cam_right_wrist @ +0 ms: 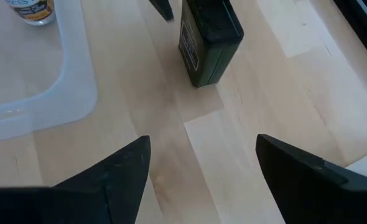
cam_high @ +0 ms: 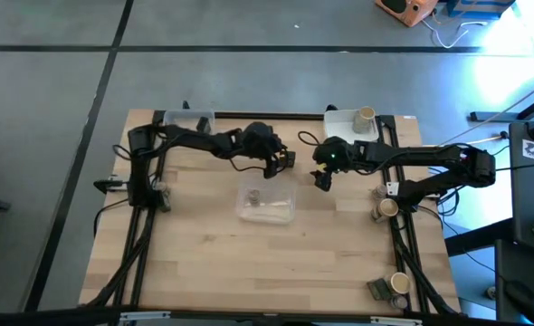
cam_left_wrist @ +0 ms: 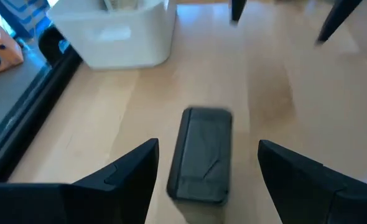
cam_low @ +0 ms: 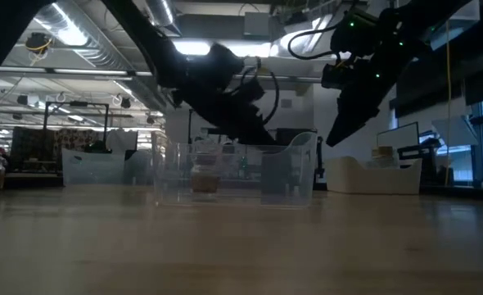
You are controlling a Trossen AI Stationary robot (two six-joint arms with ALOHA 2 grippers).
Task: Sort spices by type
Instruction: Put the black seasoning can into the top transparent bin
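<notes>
Both the left pincer [cam_left_wrist: 208,163] and right pincer [cam_right_wrist: 202,158] hang part open near the dark blocky spice tin [cam_left_wrist: 201,154] standing at twelve o'clock of the clear plastic tray [cam_high: 267,203], risking collision.

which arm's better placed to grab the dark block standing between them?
Left, probably. The dark grey rectangular spice container stands upright on the wood, centred between the left gripper's open fingers. The right gripper, also open, sees it farther ahead and off-centre.

Bare wood between both arms, dark spice block [cam_right_wrist: 208,40] standing there (clear tray [cam_high: 267,203] just beside)
</notes>
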